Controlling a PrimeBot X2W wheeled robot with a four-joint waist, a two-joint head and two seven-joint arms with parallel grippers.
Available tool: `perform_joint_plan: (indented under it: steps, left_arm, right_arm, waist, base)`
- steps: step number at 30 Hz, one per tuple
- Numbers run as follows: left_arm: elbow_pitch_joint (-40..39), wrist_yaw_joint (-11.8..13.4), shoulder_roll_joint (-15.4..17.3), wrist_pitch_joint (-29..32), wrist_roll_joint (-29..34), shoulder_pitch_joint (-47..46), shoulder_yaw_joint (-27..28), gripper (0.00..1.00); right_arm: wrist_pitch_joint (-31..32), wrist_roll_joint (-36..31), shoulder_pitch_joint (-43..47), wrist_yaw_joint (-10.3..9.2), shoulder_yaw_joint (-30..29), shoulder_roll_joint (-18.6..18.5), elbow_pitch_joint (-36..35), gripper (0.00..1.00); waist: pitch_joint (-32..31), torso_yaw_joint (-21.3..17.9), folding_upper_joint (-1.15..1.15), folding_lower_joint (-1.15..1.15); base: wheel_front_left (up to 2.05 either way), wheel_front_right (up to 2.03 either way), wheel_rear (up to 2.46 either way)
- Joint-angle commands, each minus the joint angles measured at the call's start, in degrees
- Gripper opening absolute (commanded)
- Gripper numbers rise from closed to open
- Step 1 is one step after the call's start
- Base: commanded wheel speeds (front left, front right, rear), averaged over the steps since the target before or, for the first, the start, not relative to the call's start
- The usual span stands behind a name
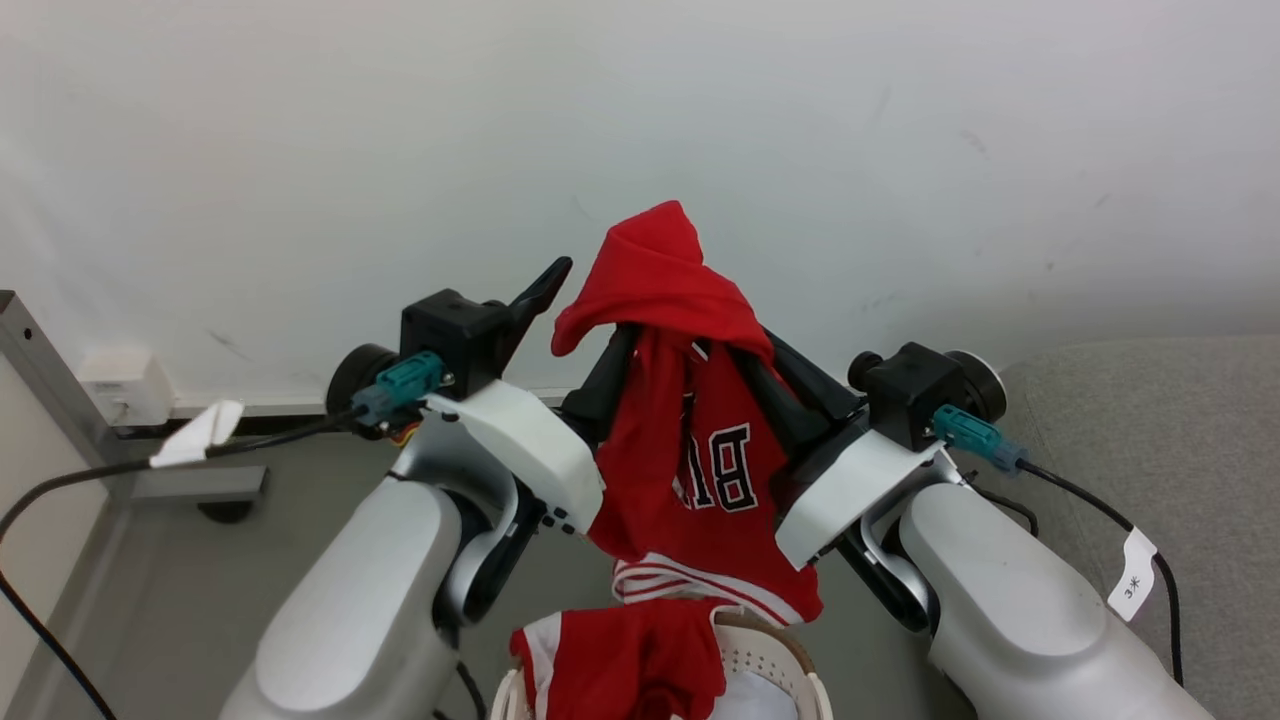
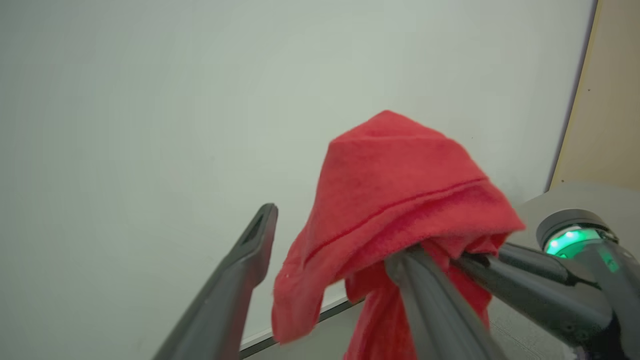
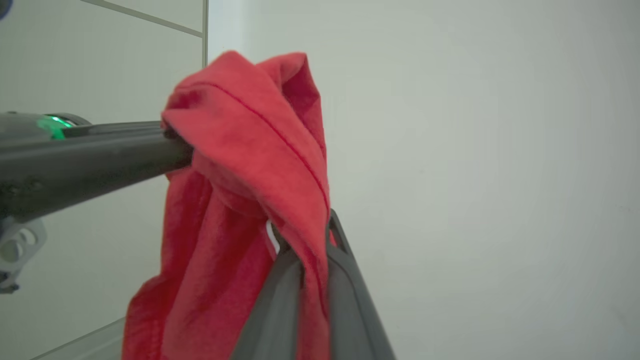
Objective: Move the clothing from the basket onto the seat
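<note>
A red garment (image 1: 690, 400) with black-and-white lettering hangs in the air between my two arms, above the basket (image 1: 795, 670). My right gripper (image 1: 755, 360) is shut on its bunched top; in the right wrist view the fingers (image 3: 305, 280) pinch a fold of it. My left gripper (image 1: 595, 300) stands open: one finger (image 2: 250, 260) is free, while the cloth (image 2: 395, 200) drapes over the tip of the other finger (image 2: 430, 305). A second red garment (image 1: 620, 660) with white trim lies in the basket and over its rim. The grey seat (image 1: 1150, 450) is at the right.
A plain white wall (image 1: 640, 120) stands close in front. At the left are a metal frame (image 1: 40, 370), a wall socket (image 1: 115, 385) and black cables (image 1: 60, 480) over the grey floor (image 1: 170, 560).
</note>
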Motion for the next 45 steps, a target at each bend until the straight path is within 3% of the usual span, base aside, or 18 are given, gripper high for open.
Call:
perform_joint_plan:
  steps: [1, 13, 21, 31, 45]
  left_arm:
    - [-0.43, 0.03, 0.68, 0.17, -0.52, 1.2, -0.11, 1.0]
    - [-2.95, 1.08, 2.05, 0.51, -0.67, 4.09, -0.76, 1.0]
    - [-3.93, 1.5, 2.53, 0.68, -0.97, 5.95, -1.4, 1.0]
    - [-5.16, 2.55, 2.6, -0.26, -1.63, 8.29, -1.44, 1.0]
    - [-6.17, 2.91, 0.19, -2.03, -2.08, 9.73, -3.61, 1.0]
  right_arm:
    - [-0.02, 0.03, 0.61, -0.14, -0.48, -0.08, 0.13, 0.0]
    - [-0.02, -0.68, 0.92, -0.14, -2.44, -0.08, 0.5, 0.0]
    - [-0.02, -1.71, 0.07, -0.14, -5.29, -0.08, 0.96, 0.0]
    - [-0.02, -5.02, 0.03, -0.14, -10.04, -0.07, 0.11, 0.0]
    - [-0.02, -10.62, 1.63, -0.14, -14.73, -0.61, -2.63, 0.0]
  waist:
    - [-0.02, 0.11, 0.0, 0.0]
    - [-0.25, 0.4, 0.0, 0.0]
    - [0.15, -1.94, 0.0, 0.0]
    - [1.43, -9.53, 0.0, 0.0]
    - [3.6, -22.05, 0.0, 0.0]
  base:
    - [0.0, 0.0, 0.0]
    - [0.0, 0.0, 0.0]
    - [0.0, 0.0, 0.0]
    - [0.0, 0.0, 0.0]
    - [0.0, 0.0, 0.0]
